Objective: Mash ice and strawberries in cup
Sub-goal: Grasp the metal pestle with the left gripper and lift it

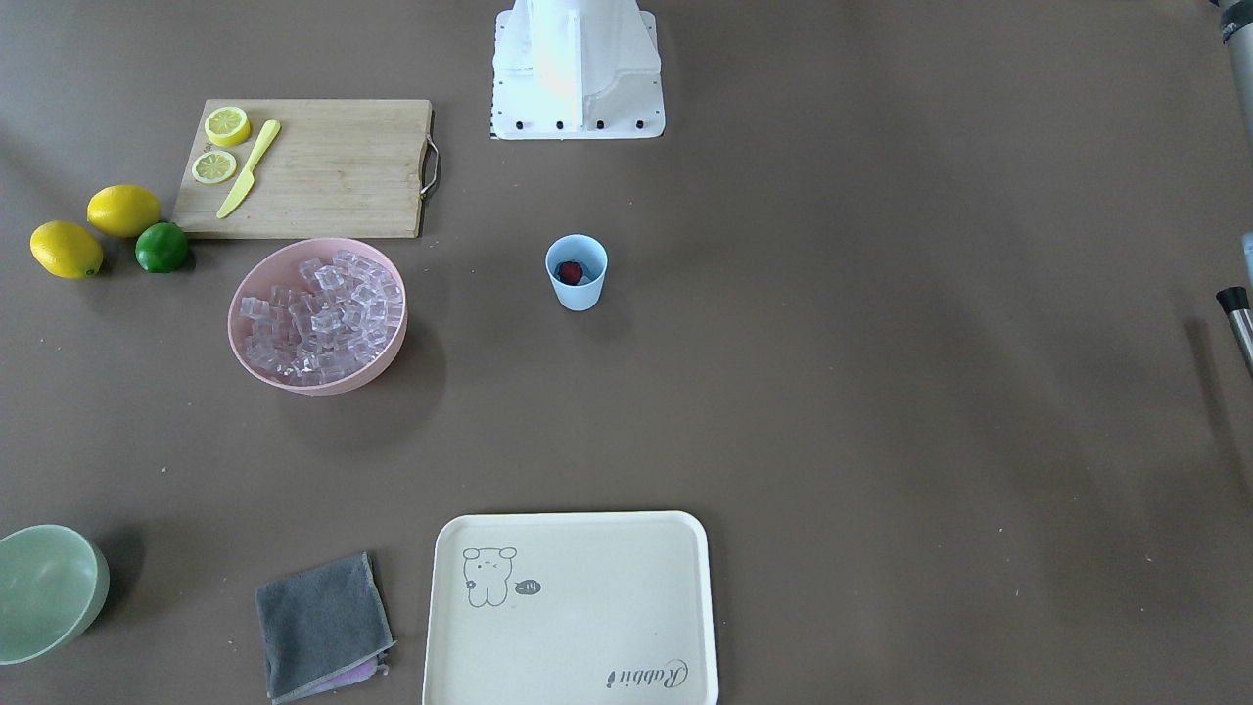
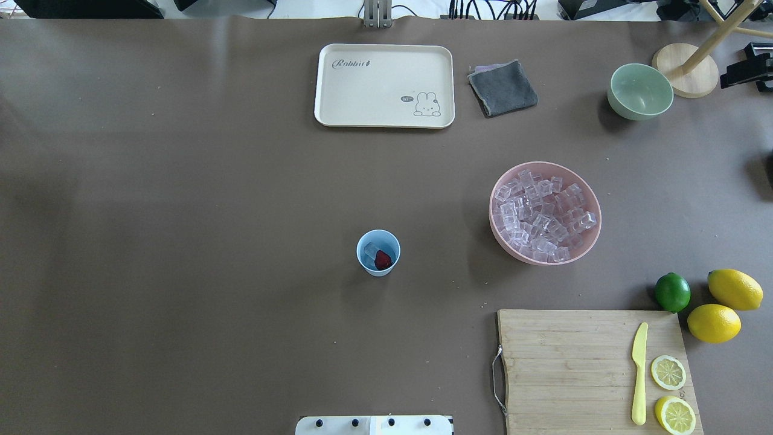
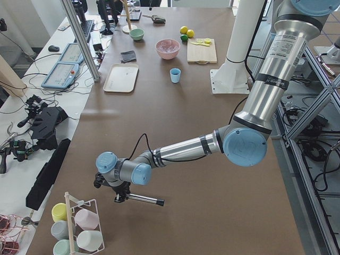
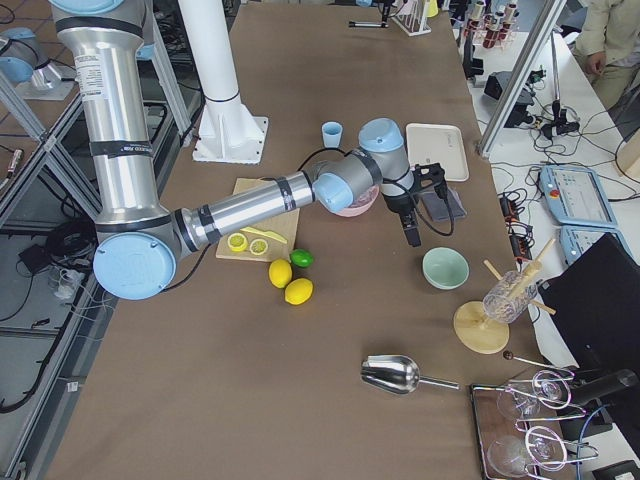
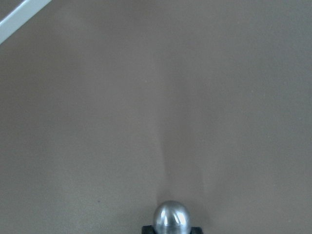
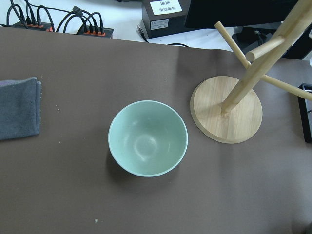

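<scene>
A wide brown table (image 2: 181,211) is taken up mostly by bare surface. The left arm (image 3: 249,143) is stretched low over the table's end, close beside a white rack of cups, and the left gripper (image 3: 121,195) is clamped on a slim steel rod (image 3: 143,200) held roughly level above the surface. The right gripper (image 4: 411,232) is hung over the table near a pale green bowl (image 6: 146,141); its jaws are spread wide. A rectangular wooden cutting board (image 2: 567,362) is laid at the robot's right, with a yellow plastic knife (image 2: 639,371) and two lemon slices (image 2: 668,372) on it. A cream rectangular tray (image 2: 374,90) with a rabbit drawing is placed at the far side, a folded grey cloth (image 2: 502,88) just beside it. A wide pink bowl (image 2: 499,235) is heaped with clear glassy ice cubes (image 2: 543,217). Two whole yellow lemons (image 2: 735,289) and a green lime (image 2: 672,292) are grouped beside the board. A small light blue plastic tumbler (image 1: 577,294) is stood upright near the table's middle, apart from both grippers; inside it a tiny dark red strawberry (image 2: 383,260) is seen beside one clear cube.
</scene>
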Controlling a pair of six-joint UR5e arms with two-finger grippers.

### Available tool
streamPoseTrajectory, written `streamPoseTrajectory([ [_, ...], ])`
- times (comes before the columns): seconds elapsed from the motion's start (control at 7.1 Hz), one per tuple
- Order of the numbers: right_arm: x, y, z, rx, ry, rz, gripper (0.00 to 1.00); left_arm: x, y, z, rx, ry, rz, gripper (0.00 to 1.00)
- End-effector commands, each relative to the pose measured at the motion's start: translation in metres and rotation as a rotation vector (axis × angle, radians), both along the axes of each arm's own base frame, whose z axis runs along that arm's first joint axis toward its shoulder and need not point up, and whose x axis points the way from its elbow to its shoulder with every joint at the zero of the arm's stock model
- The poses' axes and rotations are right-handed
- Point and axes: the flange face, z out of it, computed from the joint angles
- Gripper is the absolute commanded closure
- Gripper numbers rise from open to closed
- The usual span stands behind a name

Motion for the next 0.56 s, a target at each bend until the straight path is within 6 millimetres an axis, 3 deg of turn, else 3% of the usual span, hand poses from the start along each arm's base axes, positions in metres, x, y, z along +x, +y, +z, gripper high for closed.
streamPoseTrajectory([
  [0.0, 0.000, 0.002, -0.007, 0.017, -0.003, -0.004, 0.00, -0.034, -0.036, -0.093, 0.112, 0.071, -0.094, 1.00],
  [0.14, 0.001, 0.005, -0.014, 0.032, -0.006, -0.010, 0.00, -0.037, -0.045, -0.144, 0.176, 0.112, -0.119, 1.00],
  [0.42, 0.001, 0.006, -0.016, 0.032, -0.013, -0.015, 0.00, -0.035, -0.054, -0.219, 0.269, 0.179, -0.138, 1.00],
])
